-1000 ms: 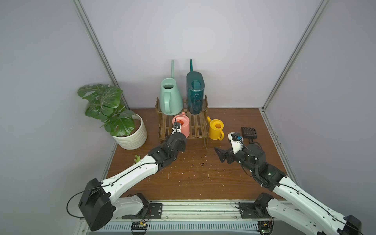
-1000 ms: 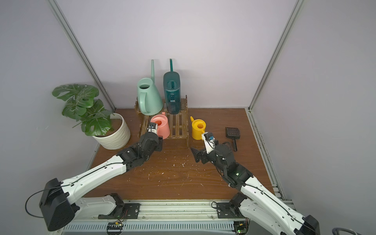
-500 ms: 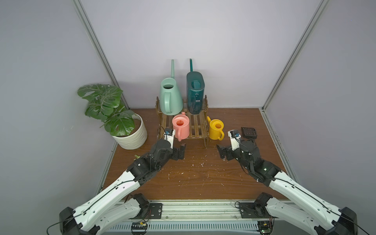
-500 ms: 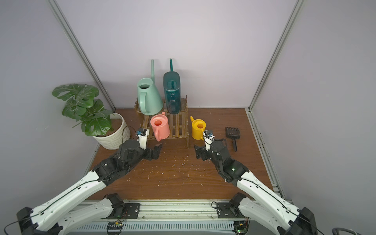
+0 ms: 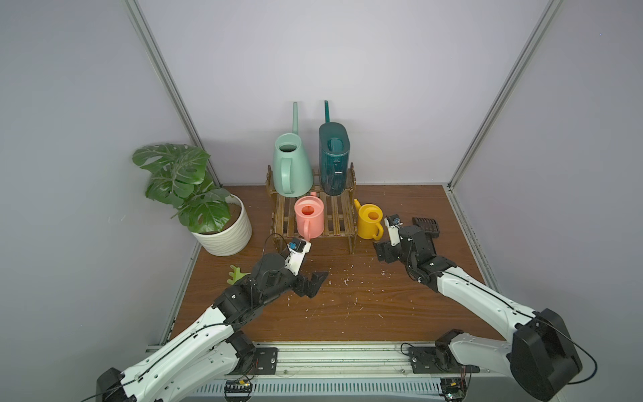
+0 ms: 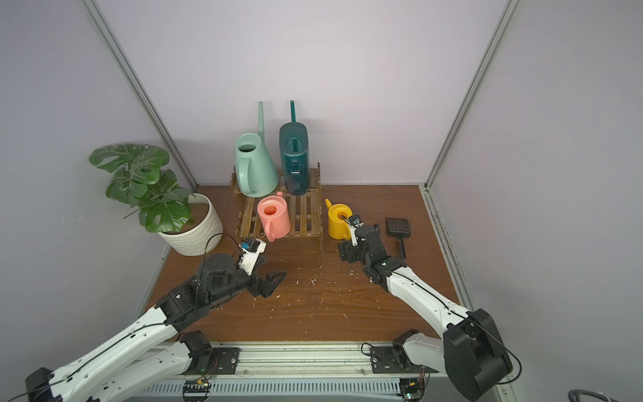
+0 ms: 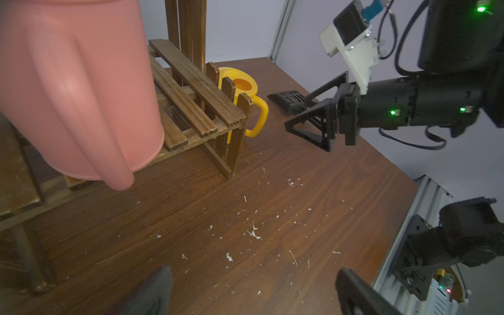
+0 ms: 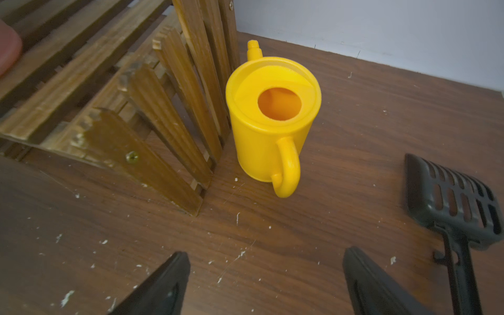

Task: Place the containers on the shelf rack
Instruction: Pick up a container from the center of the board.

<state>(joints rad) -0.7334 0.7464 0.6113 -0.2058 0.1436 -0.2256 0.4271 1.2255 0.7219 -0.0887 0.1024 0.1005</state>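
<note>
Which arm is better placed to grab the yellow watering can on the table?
The right. The right pincer is open, close to the yellow can and facing its handle; the left pincer is farther off, in front of the rack.

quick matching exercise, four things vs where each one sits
1. small yellow plastic watering can
2. black slotted plastic scoop
3. large mint-green conical plastic watering can
4. small pink plastic watering can

A. upper tier of dark brown wooden slatted shelf rack
B. wooden tabletop, close beside rack
C. rack's lower tier
D. tabletop, farther from rack

Pairs: 1-B, 2-D, 3-A, 4-C
</note>
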